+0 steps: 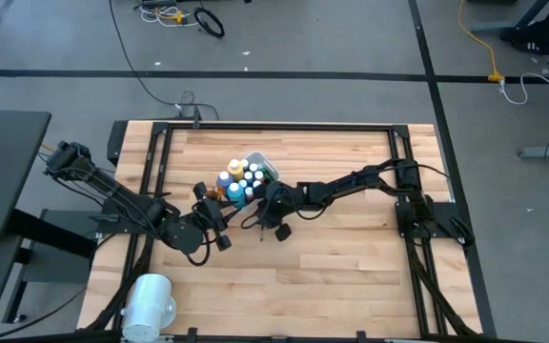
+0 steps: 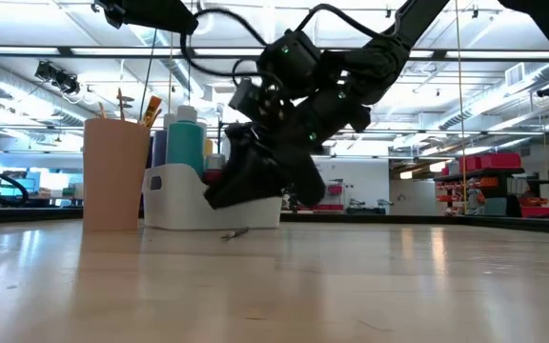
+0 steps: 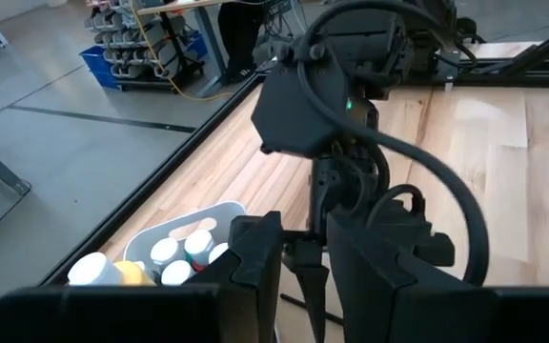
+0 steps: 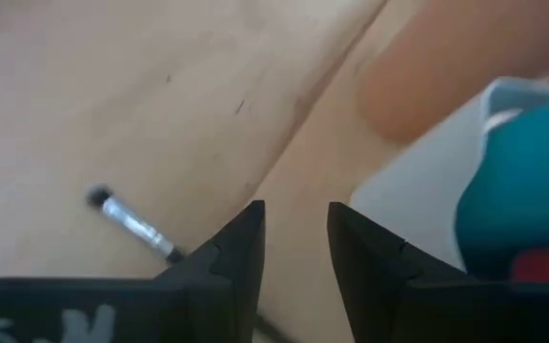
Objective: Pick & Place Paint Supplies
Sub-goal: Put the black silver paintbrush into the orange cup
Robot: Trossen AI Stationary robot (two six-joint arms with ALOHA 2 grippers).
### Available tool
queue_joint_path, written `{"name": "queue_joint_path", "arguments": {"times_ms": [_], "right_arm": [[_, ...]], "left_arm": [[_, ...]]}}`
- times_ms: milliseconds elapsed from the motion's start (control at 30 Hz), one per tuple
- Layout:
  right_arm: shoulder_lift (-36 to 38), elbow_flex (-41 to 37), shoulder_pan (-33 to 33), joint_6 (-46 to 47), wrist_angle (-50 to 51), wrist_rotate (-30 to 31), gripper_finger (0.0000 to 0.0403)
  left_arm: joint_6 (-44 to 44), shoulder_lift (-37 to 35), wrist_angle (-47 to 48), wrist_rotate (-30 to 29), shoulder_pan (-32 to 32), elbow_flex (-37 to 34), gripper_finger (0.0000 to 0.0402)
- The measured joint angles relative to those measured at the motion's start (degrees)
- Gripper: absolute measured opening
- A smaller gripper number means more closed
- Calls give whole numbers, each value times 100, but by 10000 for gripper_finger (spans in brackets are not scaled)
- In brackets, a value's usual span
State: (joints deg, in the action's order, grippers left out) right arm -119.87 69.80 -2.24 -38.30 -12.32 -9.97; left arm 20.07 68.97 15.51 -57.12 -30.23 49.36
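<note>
A white tub (image 1: 258, 164) on the table holds several white-capped paint bottles (image 1: 240, 178), blue, teal and yellow. A peach cup (image 2: 112, 173) with brushes stands beside it. One thin brush (image 4: 130, 222) lies flat on the wood, and its handle runs under my right gripper (image 4: 296, 238). That gripper (image 1: 258, 219) points down just above the brush, next to the tub, fingers a narrow gap apart. My left gripper (image 1: 219, 229) hovers to its left, facing it, with its fingers (image 3: 255, 257) slightly apart and nothing between them.
A large white cylinder (image 1: 149, 303) lies at the table's near left corner. Black frame rails (image 1: 274, 127) border the wooden top. The two grippers are close together near the table's middle. Bare wood stretches toward the near and right sides.
</note>
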Motion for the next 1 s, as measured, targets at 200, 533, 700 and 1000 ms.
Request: {"name": "queue_joint_path", "arguments": {"times_ms": [200,533,700,1000], "right_arm": [[9,-19,-20,25,646,112,123],[28,-4,40,487,1248,165,123],[28,-2,133,1082,1281,258,123],[125,-31,380,2488,668,777,123]], "left_arm": [[28,0,0,38,1,0,96],[43,0,2,299,1,0,96],[20,0,0,299,1,0,96],[28,0,4,299,1,0,96]]}}
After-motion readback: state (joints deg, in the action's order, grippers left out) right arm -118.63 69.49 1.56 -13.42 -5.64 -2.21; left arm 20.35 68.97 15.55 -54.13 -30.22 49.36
